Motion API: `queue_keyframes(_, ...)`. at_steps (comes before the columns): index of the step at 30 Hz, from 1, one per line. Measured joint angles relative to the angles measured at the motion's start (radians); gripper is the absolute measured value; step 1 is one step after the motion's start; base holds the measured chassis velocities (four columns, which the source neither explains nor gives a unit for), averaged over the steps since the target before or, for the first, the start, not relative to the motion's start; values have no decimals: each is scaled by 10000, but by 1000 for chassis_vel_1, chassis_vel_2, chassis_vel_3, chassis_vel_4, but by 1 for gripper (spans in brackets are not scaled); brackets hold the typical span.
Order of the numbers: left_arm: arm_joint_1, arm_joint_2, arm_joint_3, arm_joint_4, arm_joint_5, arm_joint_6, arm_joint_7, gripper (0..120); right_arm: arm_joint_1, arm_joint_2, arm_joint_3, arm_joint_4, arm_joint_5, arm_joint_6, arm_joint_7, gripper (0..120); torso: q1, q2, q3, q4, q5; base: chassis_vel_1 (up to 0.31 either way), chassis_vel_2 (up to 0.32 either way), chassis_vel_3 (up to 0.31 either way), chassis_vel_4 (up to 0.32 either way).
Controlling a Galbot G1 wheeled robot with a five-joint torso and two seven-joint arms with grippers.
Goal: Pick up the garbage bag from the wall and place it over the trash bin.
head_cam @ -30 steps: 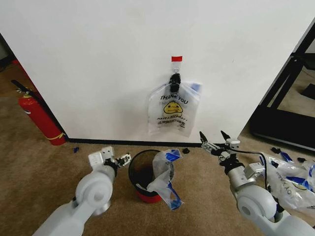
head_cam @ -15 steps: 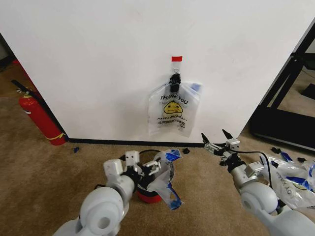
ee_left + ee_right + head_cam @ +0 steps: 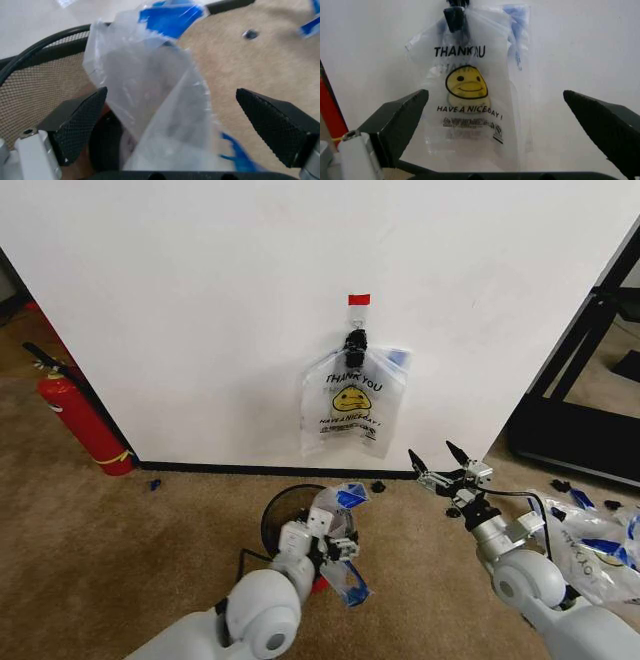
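Garbage bag [image 3: 352, 402] hangs clipped on the wall [image 3: 200, 300], unpicked; right gripper [image 3: 441, 464] faces it jaws apart, left gripper [image 3: 331, 542] spread wide at the trash bin [image 3: 280, 515].

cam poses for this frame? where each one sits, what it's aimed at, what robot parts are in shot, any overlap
Head: on the robot's head, looking forward and down at the wall, garbage bag and trash bin; both arms show.
Left wrist: on the left arm, aimed at a bag draped on the bin; open left gripper.
Right wrist: on the right arm, facing the hanging bag; open right gripper.
Shared: head and right wrist both see the hanging bag.
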Motion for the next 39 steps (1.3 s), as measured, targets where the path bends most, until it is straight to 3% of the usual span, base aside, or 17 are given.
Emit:
queue_keyframes(12,-415,279,67,554,361,407,-599,100,-468,9,-389,255,-543,-519,344,100,0,-1,0,-1,0,0,0,0,0)
queue_keyframes(23,-52,764,-460,269,354,549,-770,100,-182,-239,-2085,1485,2907,-4032,2039,100,0,0,-1,1,-3,0,0,0,0)
queue_keyframes(28,69,905,-636,225,340,551,-788,100,261,-5,-2488,1278,3803,-4966,2120,100,0,-1,0,2,1,0,0,0,0)
queue_keyframes(39,-198,925,-376,506,334,547,-738,100,651,289,-2220,1260,4974,-6483,2937,100,0,-1,0,-2,-1,0,0,0,0)
